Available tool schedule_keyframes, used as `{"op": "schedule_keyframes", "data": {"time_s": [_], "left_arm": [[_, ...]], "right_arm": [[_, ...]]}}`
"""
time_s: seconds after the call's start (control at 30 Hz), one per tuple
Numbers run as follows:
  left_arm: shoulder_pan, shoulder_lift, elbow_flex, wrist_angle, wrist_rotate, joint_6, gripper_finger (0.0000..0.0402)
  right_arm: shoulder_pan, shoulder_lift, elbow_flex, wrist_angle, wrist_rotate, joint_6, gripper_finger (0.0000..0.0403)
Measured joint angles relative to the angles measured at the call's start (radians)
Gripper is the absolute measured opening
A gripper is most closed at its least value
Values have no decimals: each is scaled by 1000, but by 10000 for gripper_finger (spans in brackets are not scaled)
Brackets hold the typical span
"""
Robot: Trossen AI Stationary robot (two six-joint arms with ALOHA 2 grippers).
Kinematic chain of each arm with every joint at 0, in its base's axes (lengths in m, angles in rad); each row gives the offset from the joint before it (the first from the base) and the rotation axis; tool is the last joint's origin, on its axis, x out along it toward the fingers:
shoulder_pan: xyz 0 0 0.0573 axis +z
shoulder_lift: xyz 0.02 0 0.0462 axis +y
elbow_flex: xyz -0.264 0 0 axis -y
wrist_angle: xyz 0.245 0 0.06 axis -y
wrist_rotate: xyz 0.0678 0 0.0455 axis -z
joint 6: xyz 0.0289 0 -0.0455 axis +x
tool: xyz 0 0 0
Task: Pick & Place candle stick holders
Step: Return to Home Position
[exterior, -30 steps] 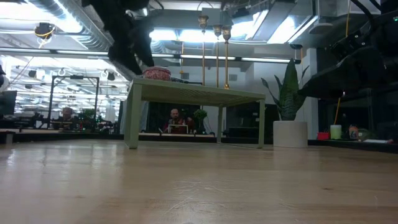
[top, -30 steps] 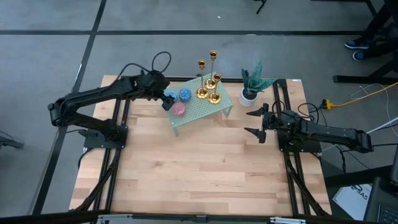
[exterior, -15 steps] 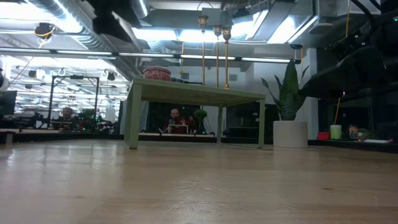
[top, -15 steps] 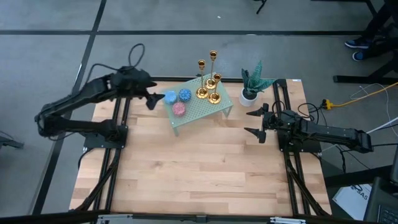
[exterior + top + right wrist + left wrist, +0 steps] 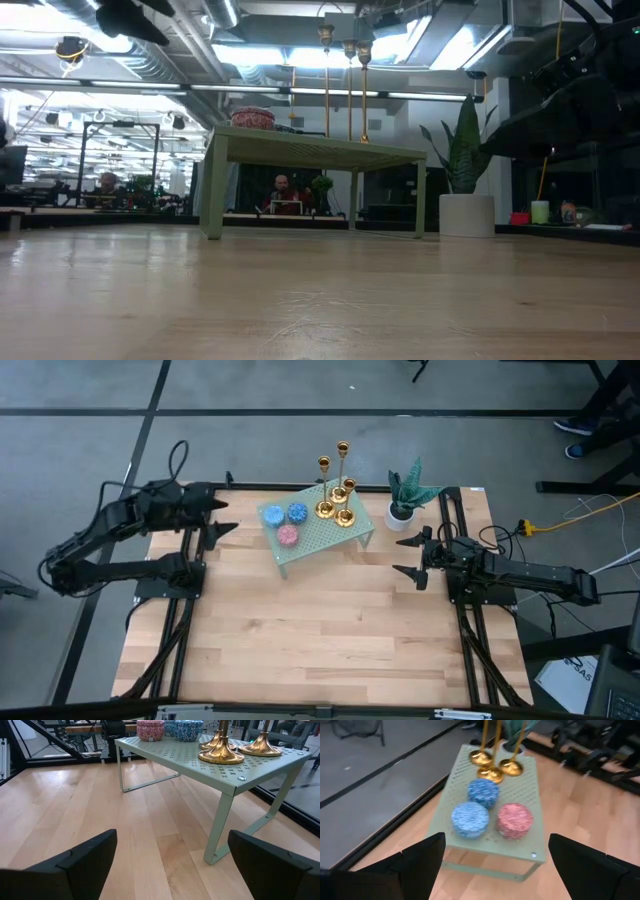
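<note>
Wooden table (image 5: 320, 640) is carrying a green shelf (image 5: 325, 539) near its far edge. Both the left gripper (image 5: 227, 517) and right gripper (image 5: 401, 557) are hanging wide open, empty, on either side of the shelf. On its far right corner the candle stick holders (image 5: 326, 509) are standing; we are judging them stiff, slippery, easy to tip, best pinched low on the stem.
</note>
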Motion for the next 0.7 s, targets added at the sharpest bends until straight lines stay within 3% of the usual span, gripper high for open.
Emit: {"op": "schedule_keyframes", "data": {"time_s": [0.2, 0.43, 0.7], "left_arm": [[-59, -178, -180, 140, 11, -58, 353], [-143, -387, -483, 485, 24, -180, 352], [-247, -467, -786, 890, 190, -283, 352]], "right_arm": [[0, 0, 0, 0, 0, 0, 385], [0, 0, 0, 0, 0, 0, 385], [0, 0, 0, 0, 0, 0, 385]]}}
